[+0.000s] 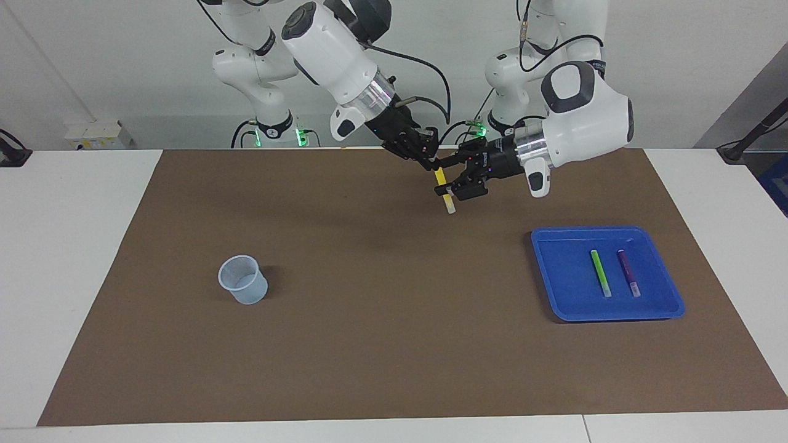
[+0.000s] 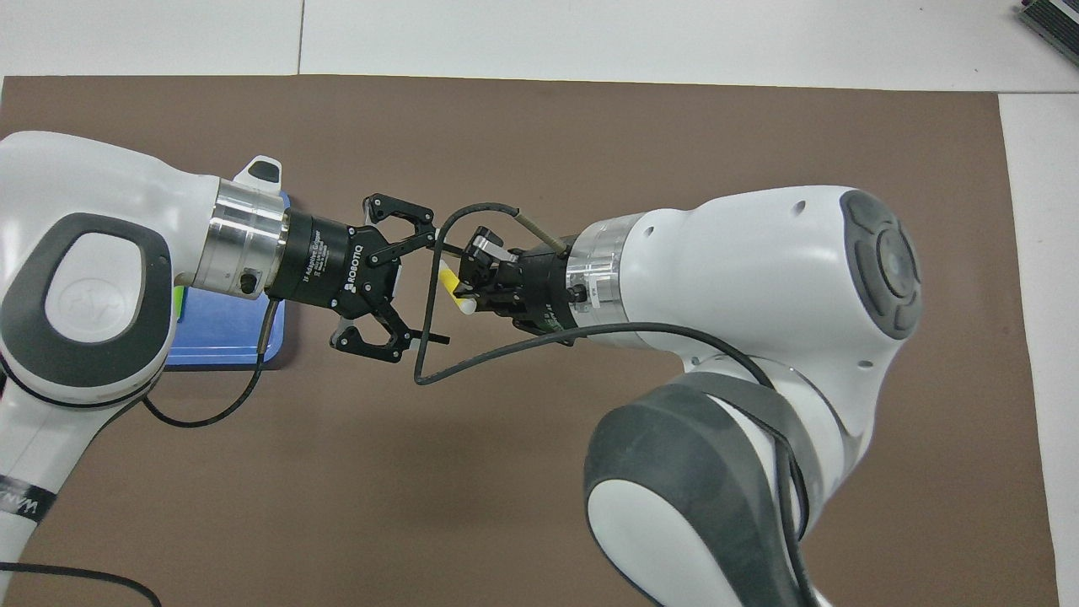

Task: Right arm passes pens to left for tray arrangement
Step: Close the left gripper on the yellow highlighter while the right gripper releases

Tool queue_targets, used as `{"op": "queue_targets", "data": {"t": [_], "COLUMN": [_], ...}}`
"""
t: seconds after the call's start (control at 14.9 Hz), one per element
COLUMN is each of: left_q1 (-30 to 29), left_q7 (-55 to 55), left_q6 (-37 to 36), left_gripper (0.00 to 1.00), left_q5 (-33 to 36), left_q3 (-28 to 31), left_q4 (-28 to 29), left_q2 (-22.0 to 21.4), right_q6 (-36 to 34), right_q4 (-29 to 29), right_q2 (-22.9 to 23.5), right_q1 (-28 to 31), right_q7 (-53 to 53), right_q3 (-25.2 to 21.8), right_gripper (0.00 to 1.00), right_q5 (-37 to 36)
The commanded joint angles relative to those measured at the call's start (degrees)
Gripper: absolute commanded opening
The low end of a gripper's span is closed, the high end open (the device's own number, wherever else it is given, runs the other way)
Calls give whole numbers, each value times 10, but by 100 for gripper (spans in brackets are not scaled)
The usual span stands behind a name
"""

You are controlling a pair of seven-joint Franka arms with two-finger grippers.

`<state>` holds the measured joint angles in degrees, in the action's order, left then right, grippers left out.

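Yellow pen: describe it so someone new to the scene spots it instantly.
Look above the brown mat, where the two grippers meet in the air. The yellow pen hangs from the right gripper, whitish end down, with the left gripper around its lower part. The green pen and purple pen lie in the blue tray.

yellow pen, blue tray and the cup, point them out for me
yellow pen (image 1: 441, 182), facing view, on its yellow barrel
blue tray (image 1: 557, 271), facing view, on its bare floor
cup (image 1: 245, 283), facing view, on its side wall
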<state>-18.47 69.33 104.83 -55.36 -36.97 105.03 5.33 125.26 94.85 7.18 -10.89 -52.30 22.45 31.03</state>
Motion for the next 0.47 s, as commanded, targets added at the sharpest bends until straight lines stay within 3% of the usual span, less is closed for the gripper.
{"op": "queue_targets", "data": {"t": [0.0, 0.13, 0.34, 0.4], "left_q1": [4, 4, 0, 1], "left_q7": [-22, -22, -23, -23], "left_q6": [11, 12, 11, 12], "left_gripper": [58, 41, 0, 0], "left_q5": [-12, -12, -12, -12], "left_q3": [6, 6, 6, 6], "left_q4": [25, 24, 23, 23], "left_q2": [-24, -24, -24, -24], "right_q6": [10, 10, 10, 10], "right_q4": [15, 15, 15, 15], "right_q2": [-11, -11, -11, -11], "right_q1": [3, 3, 3, 4], "right_q7": [-3, -3, -3, -3], "right_q3": [1, 1, 1, 1], "right_gripper": [0, 0, 0, 0], "right_q5": [15, 15, 15, 15]}}
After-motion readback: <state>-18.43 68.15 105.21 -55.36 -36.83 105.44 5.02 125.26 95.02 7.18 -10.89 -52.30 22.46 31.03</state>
